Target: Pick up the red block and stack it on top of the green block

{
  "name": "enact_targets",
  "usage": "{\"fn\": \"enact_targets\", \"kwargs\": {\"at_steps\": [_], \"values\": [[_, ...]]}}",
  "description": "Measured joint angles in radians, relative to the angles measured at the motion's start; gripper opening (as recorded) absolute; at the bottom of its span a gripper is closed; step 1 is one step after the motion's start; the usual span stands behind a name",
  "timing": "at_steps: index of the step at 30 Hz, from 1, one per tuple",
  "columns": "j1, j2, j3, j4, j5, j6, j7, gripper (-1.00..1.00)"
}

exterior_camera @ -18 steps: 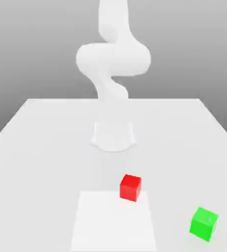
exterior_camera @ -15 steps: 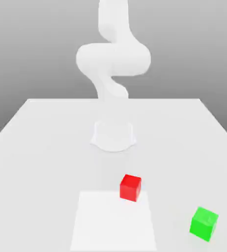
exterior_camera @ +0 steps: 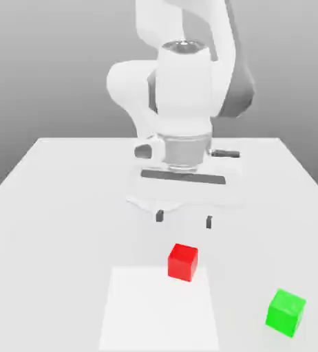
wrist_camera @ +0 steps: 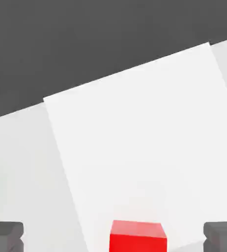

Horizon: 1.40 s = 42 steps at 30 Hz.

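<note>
**Work surface and the objects resting on it**

A flat, pale grey rectangular table (exterior_camera: 58, 206) spans the exterior view from the frame's middle height to its lower edge. A brighter white rectangular patch (exterior_camera: 155, 313) lies flat on it at lower centre. A small, bright red, matte cube, the red block (exterior_camera: 182, 262), sits on the table at the patch's upper right corner, overlapping its edge. A small, bright green, matte cube, the green block (exterior_camera: 285, 312), rests on bare table at lower right, well apart from the red block and clear of the patch. In the hand view, the red block (wrist_camera: 137, 236) appears at bottom centre on the white patch (wrist_camera: 145, 147).
</note>
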Motion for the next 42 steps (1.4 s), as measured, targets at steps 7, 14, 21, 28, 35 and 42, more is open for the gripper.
{"fn": "enact_targets", "kwargs": {"at_steps": [7, 14, 21, 28, 35, 42], "values": [[-0.01, 0.17, -0.005, 0.008, -0.071, 0.139, 0.061, 0.0], [0.097, 0.31, -0.137, 0.018, -0.176, 0.265, 0.143, -1.0], [0.096, 0.31, -0.138, 0.018, -0.18, 0.266, 0.146, -1.0], [0.048, 0.177, -0.059, 0.009, -0.067, 0.147, 0.059, -1.0], [0.064, 0.038, -0.064, -0.016, -0.036, 0.029, 0.043, -1.0], [0.087, 0.081, -0.034, 0.12, -0.103, -0.082, 0.066, -1.0]]}}
